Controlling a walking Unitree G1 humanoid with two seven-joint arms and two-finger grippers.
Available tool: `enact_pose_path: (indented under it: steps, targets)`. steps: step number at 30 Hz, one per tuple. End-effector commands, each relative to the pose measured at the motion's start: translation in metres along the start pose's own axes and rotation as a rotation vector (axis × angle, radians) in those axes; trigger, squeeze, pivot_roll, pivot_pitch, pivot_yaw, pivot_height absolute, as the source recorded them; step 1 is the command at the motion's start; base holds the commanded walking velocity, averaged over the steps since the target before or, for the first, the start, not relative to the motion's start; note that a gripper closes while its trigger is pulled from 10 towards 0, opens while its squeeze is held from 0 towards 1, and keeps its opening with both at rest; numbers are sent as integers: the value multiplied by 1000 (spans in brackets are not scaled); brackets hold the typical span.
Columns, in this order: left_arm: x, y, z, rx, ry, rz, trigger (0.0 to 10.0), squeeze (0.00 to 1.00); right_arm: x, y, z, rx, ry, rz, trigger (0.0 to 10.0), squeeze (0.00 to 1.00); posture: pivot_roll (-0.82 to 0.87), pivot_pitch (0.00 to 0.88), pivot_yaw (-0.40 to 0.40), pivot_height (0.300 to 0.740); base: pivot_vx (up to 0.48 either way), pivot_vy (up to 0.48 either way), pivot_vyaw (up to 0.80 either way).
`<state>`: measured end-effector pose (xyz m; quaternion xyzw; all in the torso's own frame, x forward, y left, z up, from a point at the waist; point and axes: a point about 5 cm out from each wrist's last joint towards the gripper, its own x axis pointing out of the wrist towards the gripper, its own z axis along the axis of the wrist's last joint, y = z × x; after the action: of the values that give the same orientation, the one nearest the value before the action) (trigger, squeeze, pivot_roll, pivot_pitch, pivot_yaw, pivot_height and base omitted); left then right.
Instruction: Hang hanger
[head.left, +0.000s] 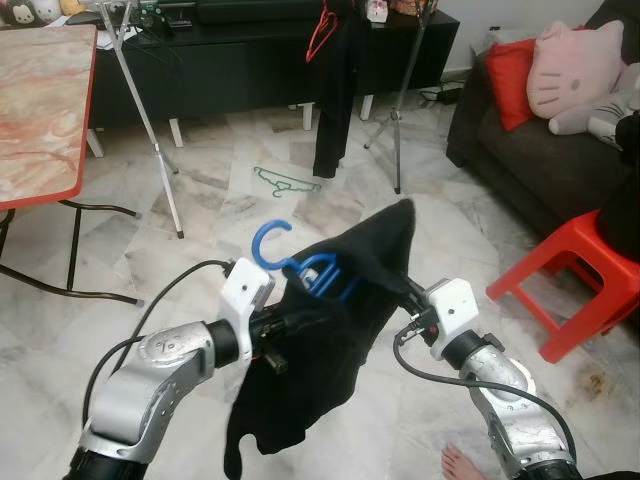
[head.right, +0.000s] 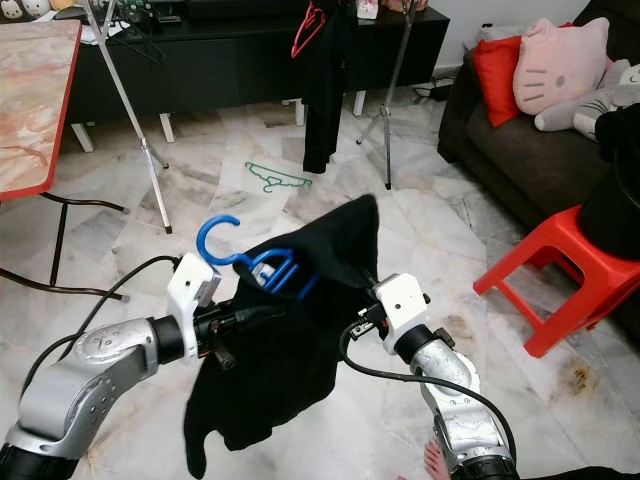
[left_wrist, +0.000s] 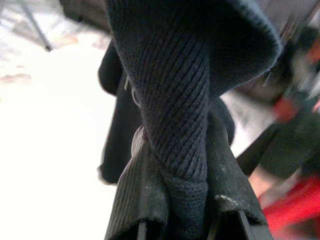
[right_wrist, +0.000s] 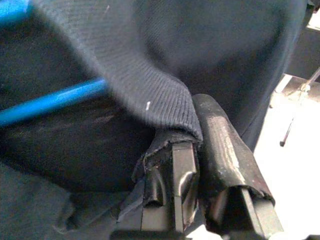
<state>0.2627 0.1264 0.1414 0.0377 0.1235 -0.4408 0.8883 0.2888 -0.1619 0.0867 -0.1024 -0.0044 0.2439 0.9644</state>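
Note:
A blue plastic hanger (head.left: 263, 237) sits inside a black knit garment (head.left: 320, 350), with its hook sticking up at the neck. I hold the garment in front of me above the floor, between both arms. My left gripper (left_wrist: 185, 200) is shut on a twisted fold of the cloth. At the other side my right gripper (right_wrist: 192, 140) is shut on the garment's edge, with the blue hanger bar (right_wrist: 50, 102) just beyond its fingers. Ahead stands a drying rack with metal legs (head.left: 150, 130), where another black garment (head.left: 335, 90) and a red hanger (head.left: 320, 35) hang.
A green hanger (head.left: 285, 182) lies on the marble floor under the rack. On the right are a red stool (head.left: 575, 275) and a dark sofa (head.left: 520, 150) with cushions. A folding table (head.left: 40, 110) stands at the left. A person's bare foot (head.left: 462, 465) is near my right arm.

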Motion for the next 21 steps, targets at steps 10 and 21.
enact_pose_path:
  steps: [10,21]
  targets:
    - [-33,10,-50,176,345,-24,10000,0,0,-8,-3,-42,40,12,0,0,-9,84,-106,740,0,0,0]
    - [-69,19,-28,232,253,-178,10000,0,-8,-15,-25,-92,193,60,0,0,-5,95,-109,740,0,0,0]
